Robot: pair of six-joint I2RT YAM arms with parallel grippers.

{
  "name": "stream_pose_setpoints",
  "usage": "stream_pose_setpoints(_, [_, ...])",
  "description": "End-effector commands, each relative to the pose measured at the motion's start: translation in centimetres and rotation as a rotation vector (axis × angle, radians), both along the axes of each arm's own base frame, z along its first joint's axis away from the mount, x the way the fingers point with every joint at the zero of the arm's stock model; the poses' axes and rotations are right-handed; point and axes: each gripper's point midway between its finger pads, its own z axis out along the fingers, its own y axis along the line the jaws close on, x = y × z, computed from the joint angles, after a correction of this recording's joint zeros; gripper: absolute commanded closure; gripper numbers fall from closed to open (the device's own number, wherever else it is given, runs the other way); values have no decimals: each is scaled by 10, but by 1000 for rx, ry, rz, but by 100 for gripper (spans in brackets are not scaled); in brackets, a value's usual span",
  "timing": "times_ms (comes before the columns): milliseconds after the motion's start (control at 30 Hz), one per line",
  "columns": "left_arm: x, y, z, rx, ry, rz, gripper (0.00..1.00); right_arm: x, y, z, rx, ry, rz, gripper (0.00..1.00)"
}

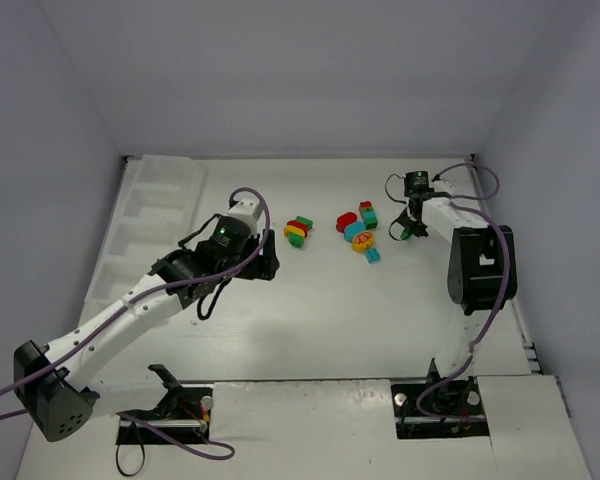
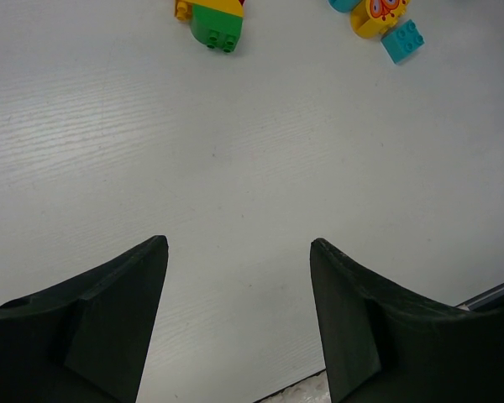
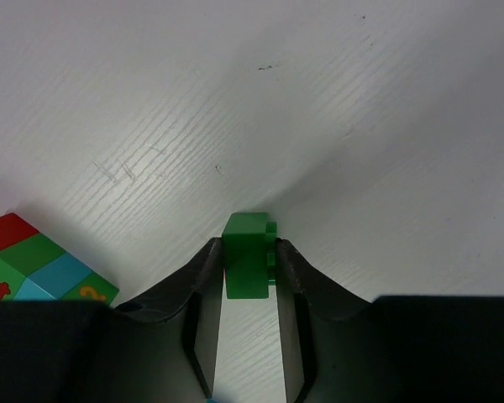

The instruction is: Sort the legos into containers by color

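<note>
1. The counter (image 1: 310,320) is smooth and bare around the bricks, so anything dropped on it would likely skid or tumble out of easy reach
2. The tray (image 1: 152,205) lies along the far left edge, well apart from the right arm; the long carry across gives a weak grip plenty of chance to fail, and its compartments sit close together, so a loose release could land in the wrong colour
3. The left pincer (image 2: 238,243) hangs with jaws apart and nothing between them over bare counter, between the bricks and the tray; a crossing right arm could knock into it
4. The right pincer (image 3: 250,245) is clamped on one brick near the right wall, low to the counter, so a sideways sweep before rising could scrape
5. The multicolour clump (image 3: 35,270) sits near the right pincer's left finger; a careless swing would scatter it, as it would the loose bricks (image 1: 362,232)
6. The green brick (image 3: 247,273) is pinched by its sides near the fingertips; so small a hold may let it pivot or slip out
</note>
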Motion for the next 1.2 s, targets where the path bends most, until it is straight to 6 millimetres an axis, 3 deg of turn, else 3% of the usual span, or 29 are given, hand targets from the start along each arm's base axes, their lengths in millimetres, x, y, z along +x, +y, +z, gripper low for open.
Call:
stream_pose_setpoints(0, [9, -6, 16, -53, -38, 13, 38, 5, -7, 19, -41, -51, 9, 85])
stream_pose_setpoints(100, [10, -8, 19, -60, -42, 9, 38, 3, -6, 19, -47, -45, 35, 100])
stream_pose_setpoints(200, [10, -11, 23, -72, -52, -5, 38, 4, 4, 29, -22, -74, 113, 100])
stream_pose_setpoints(300, [11, -17, 34, -101, -81, -36, 37, 14, 29, 73, 41, -221, 262, 100])
stream_pose_setpoints(333, [12, -20, 42, -122, -102, -47, 37, 7, 36, 95, 48, -277, 326, 100])
stream_pose_setpoints(367, [13, -21, 46, -135, -115, -55, 37, 12, 57, 116, 118, -370, 431, 100])
stream_pose_setpoints(400, [12, -25, 50, -157, -122, -80, 37, 8, 67, 132, 140, -420, 487, 100])
stream_pose_setpoints(433, [14, -30, 62, -211, -148, -111, 37, 0, 75, 163, 154, -502, 540, 100])
stream_pose_setpoints(500, [16, -34, 72, -264, -167, -136, 37, -15, 101, 188, 227, -592, 695, 100])
stream_pose_setpoints(533, [19, -37, 83, -314, -186, -166, 37, -26, 109, 210, 242, -650, 748, 100])
stream_pose_setpoints(733, [26, -57, 133, -484, -264, -324, 36, -87, 163, 278, 439, -850, 1102, 100])
stream_pose_setpoints(800, [21, -67, 159, -546, -303, -415, 36, -102, 173, 293, 497, -898, 1176, 100])
stream_pose_setpoints(933, [20, -88, 180, -617, -306, -545, 36, -142, 191, 317, 598, -972, 1349, 100])
stream_pose_setpoints(1000, [14, -96, 192, -667, -304, -615, 36, -150, 195, 325, 602, -1000, 1389, 100])
stream_pose_setpoints(1167, [8, -116, 201, -729, -282, -713, 36, -169, 207, 337, 624, -1026, 1477, 100])
